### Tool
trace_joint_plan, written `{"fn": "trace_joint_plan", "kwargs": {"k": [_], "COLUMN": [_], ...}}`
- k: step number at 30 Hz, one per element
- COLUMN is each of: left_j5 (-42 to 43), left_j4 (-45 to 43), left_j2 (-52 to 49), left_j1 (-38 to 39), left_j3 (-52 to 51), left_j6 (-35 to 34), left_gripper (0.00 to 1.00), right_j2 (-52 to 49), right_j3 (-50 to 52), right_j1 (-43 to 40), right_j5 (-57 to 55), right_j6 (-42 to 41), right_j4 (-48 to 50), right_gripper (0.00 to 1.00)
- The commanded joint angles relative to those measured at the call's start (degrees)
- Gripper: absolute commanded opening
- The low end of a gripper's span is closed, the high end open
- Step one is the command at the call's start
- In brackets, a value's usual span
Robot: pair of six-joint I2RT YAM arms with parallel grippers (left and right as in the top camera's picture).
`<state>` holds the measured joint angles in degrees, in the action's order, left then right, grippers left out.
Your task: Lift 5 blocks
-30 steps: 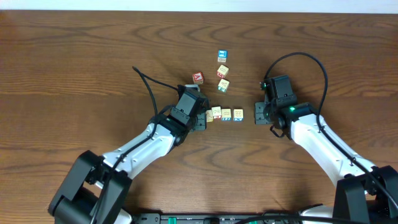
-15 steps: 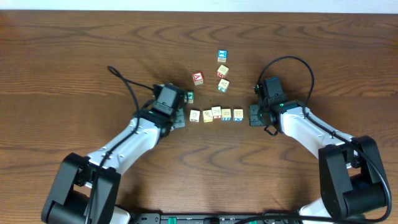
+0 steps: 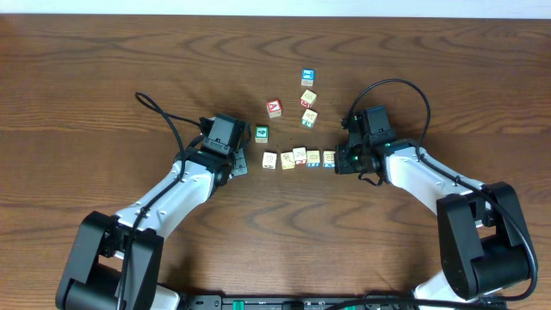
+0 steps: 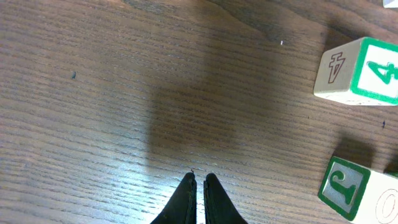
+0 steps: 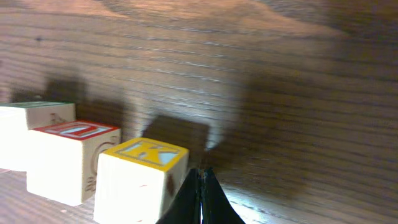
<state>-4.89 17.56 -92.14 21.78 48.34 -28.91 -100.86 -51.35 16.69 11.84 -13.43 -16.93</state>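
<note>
Plainly, the blocks (image 3: 300, 157) were light, rigid little wooden cubes. They lay in a slightly uneven row of five on the table (image 3: 103, 69), between the two arms. Their smooth printed faces looked likely to slip. A row squeezed only from its ends would probably buckle in the middle unless the pressure ran straight along it, so the flat outer faces of the two end cubes seemed the places to press. The right gripper (image 3: 343, 162) had its fingers pinched together on nothing, the tip just beside the yellow-topped end block (image 5: 142, 177); whether it touched could not be told. The left gripper (image 3: 242, 165) was likewise clenched and empty, near the row's other end but apart from it. Beyond the row sat a green-faced cube (image 3: 261, 133), a red-faced cube (image 3: 274, 108), two other pale cubes (image 3: 308, 98) and a blue-faced cube (image 3: 306, 77). The dark wood-grain top looked hard, flat and fairly slick, and only a pale strip (image 3: 275, 7) showed past its far edge.
</note>
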Motion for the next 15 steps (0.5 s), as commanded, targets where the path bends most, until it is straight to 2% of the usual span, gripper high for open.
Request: {"fn": "trace_joint_plan", "kwargs": {"k": [1, 15], "left_j5": [-0.22, 3.41], "left_j4": [0.2, 0.22], "left_j2": [0.33, 0.04], "left_j1": [-0.17, -0.17], "left_j3": [-1.44, -1.73], "left_j6": [-2.08, -2.75], "left_gripper": [0.08, 0.08], "right_j2": [-0.33, -0.33], "right_j3": [0.15, 0.15], "right_j1": [0.55, 6.4], "right_j5": [2.64, 1.51], "right_j6": [-0.63, -0.7], "right_j4": [0.48, 2.93], "right_gripper": [0.01, 0.01]}}
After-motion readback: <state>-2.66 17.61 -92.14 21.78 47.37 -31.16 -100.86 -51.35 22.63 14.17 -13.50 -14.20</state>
